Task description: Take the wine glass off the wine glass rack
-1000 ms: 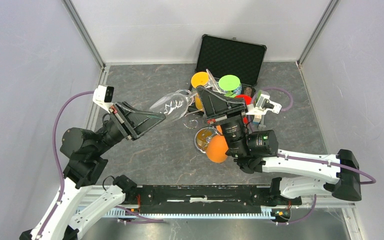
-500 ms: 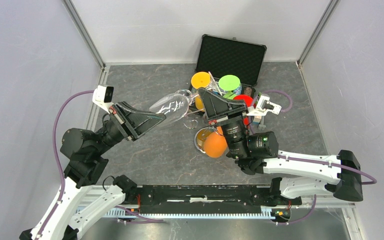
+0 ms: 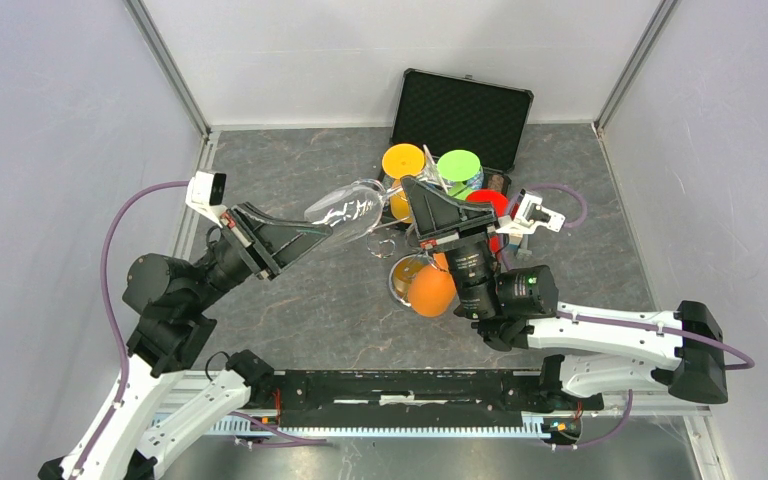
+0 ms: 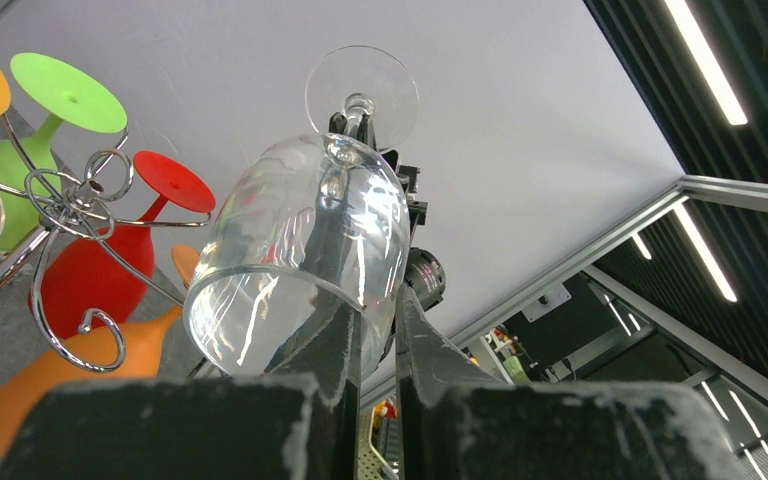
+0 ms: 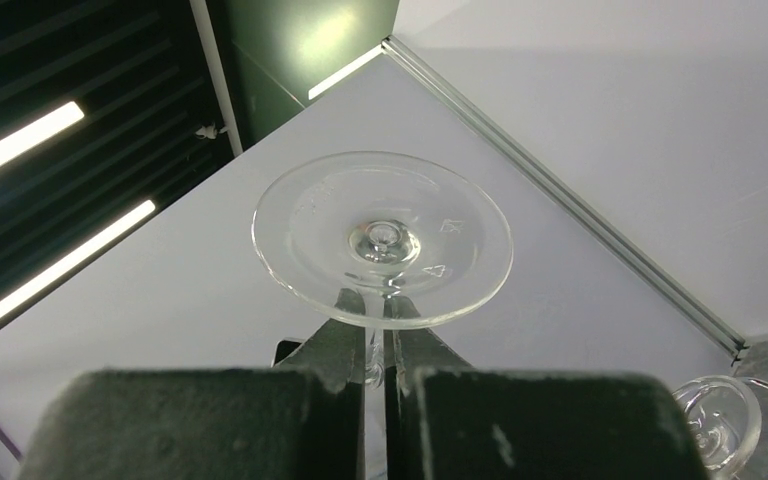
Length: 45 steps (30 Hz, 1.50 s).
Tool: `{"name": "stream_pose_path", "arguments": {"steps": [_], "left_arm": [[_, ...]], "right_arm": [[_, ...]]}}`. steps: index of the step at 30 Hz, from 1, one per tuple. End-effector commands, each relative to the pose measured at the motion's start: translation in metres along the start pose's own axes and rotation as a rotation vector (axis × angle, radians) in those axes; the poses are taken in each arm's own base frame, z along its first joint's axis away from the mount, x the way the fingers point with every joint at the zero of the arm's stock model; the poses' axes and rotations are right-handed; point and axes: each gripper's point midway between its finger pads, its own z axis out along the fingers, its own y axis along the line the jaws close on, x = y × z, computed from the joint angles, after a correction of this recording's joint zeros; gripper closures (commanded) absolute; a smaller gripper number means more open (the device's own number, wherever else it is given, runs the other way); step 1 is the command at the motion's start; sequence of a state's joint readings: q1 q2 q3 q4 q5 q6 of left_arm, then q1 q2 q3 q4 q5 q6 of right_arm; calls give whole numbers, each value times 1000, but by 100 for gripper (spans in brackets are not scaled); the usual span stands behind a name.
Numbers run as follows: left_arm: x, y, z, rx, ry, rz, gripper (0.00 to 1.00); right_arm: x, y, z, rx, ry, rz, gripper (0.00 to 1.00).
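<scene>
Left wrist view shows the clear wine glass [image 4: 300,240] lying sideways in the air, just beside the wine glass rack [image 4: 75,200]. The left gripper [image 4: 376,330] pinches its bowl rim. The right gripper [image 5: 375,320] pinches the stem under the foot. The lifting-off seems almost complete. Next, one gripper should probably release, so the other can carry the glass away.

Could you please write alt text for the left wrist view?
A clear wine glass is in the middle of the frame, the left gripper pinching its bowl rim, its foot pointing away. At left stands the chrome wine glass rack with a green glass, a red glass and an orange glass.
</scene>
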State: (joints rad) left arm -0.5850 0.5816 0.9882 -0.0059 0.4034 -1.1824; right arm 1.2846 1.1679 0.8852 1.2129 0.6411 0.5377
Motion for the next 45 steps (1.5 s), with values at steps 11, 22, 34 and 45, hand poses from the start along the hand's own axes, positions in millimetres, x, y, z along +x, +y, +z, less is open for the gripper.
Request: {"name": "stream_pose_path", "arguments": {"steps": [11,22,34,45], "left_arm": [[-78,-8,-12,-116,-386,211,98],[-124,23,-8,-368,-526,395,98],[-128,156,-48,-1128,-227,720,98],[-94,299,-55,-1387,282,527,98]], "right_arm": [[5,8,15,-25,61,-95,43],[19,16,26,-98,179,-159,29],[29,0,21,-198,468,-832,16],[-47,-69,-21,122,520,-1200,10]]}}
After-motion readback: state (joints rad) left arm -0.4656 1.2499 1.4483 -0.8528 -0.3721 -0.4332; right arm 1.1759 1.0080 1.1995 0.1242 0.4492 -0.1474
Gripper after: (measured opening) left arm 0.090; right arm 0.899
